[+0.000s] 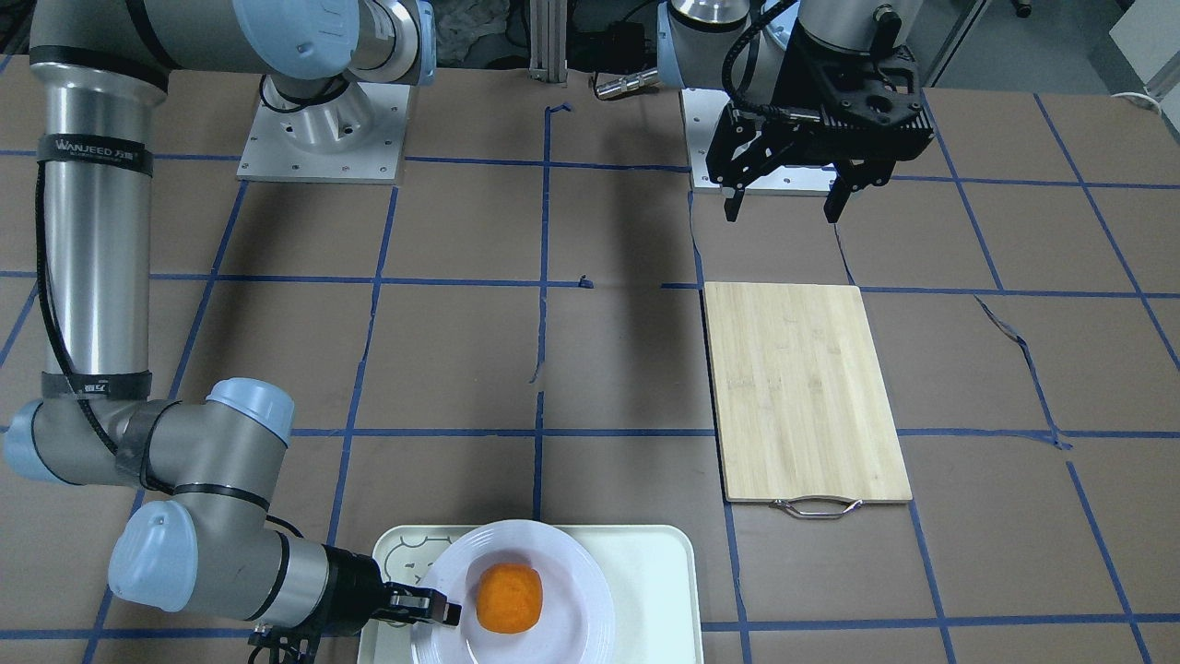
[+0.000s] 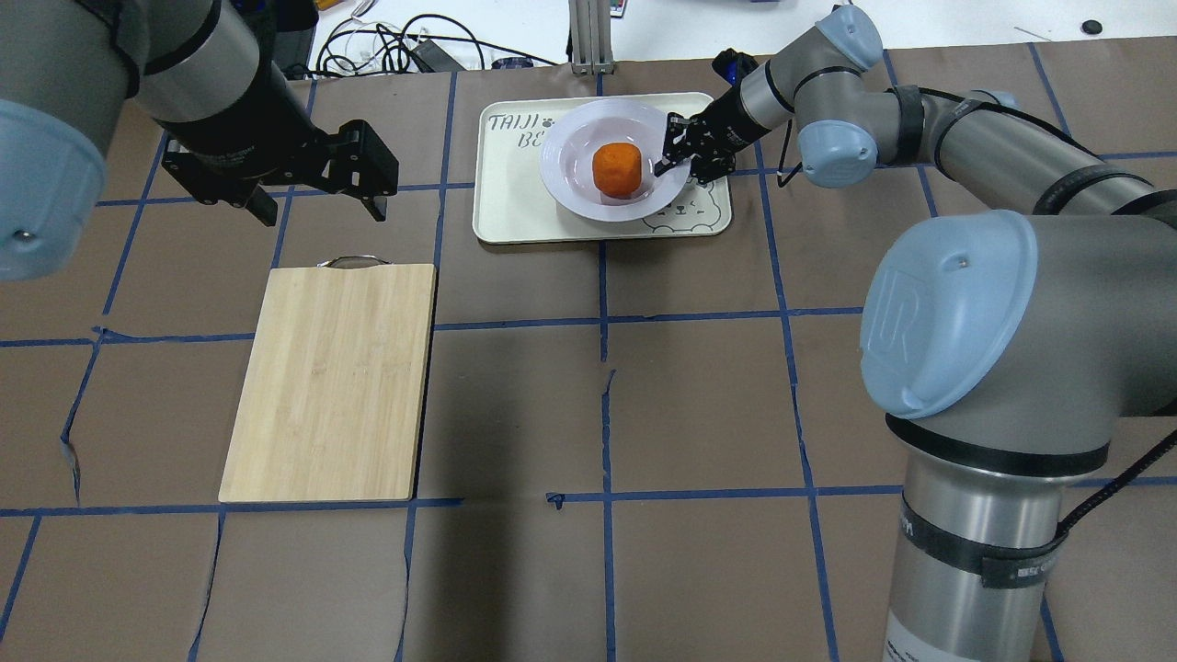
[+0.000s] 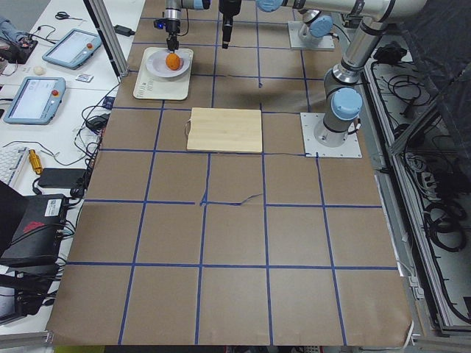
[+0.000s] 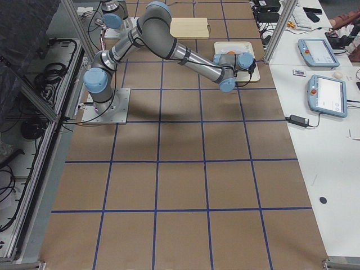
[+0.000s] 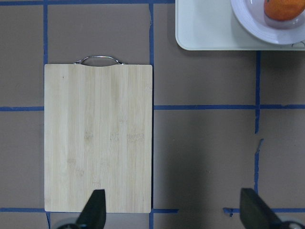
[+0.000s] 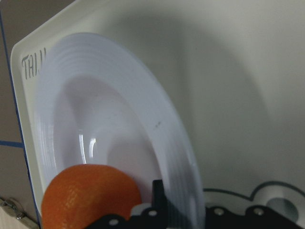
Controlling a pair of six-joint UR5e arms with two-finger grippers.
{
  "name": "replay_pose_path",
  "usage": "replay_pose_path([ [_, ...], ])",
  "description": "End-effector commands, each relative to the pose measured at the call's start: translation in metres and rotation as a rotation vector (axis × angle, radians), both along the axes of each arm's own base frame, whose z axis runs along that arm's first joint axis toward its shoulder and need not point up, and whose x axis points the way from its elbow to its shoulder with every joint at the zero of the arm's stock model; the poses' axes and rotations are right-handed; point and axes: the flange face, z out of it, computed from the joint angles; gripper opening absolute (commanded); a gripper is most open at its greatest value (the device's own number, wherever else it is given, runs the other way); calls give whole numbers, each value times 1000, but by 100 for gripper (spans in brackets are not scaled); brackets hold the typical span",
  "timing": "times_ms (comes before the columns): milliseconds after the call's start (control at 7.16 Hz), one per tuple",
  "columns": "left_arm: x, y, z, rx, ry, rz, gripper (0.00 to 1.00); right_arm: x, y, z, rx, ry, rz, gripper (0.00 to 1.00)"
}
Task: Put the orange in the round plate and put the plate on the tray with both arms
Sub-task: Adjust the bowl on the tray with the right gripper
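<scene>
Right end effector (image 2: 674, 158) clamped on the round plate (image 2: 563, 179) rim.
Orange (image 2: 616, 168) sits in the plate, which rests on the tray (image 2: 506, 204); left end effector (image 2: 322, 216) hangs wide open near the cutting board (image 2: 331, 382).

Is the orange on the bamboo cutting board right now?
No, the orange lies in the round plate on the tray, apart from the cutting board.

orange (image 2: 616, 168) in white round plate (image 2: 565, 179), plate on cream tray (image 2: 510, 204)
</scene>
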Motion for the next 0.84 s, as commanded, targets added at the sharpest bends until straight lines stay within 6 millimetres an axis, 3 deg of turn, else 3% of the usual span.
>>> replay_pose_path([
  [0,0,0,0,0,0,0,100,0,0,2,-5,3,2,65],
  [419,0,0,0,0,0,0,100,-13,0,15,-98,162,86,80],
  [698,1,0,0,0,0,1,100,-21,7,55,-129,260,77,92],
])
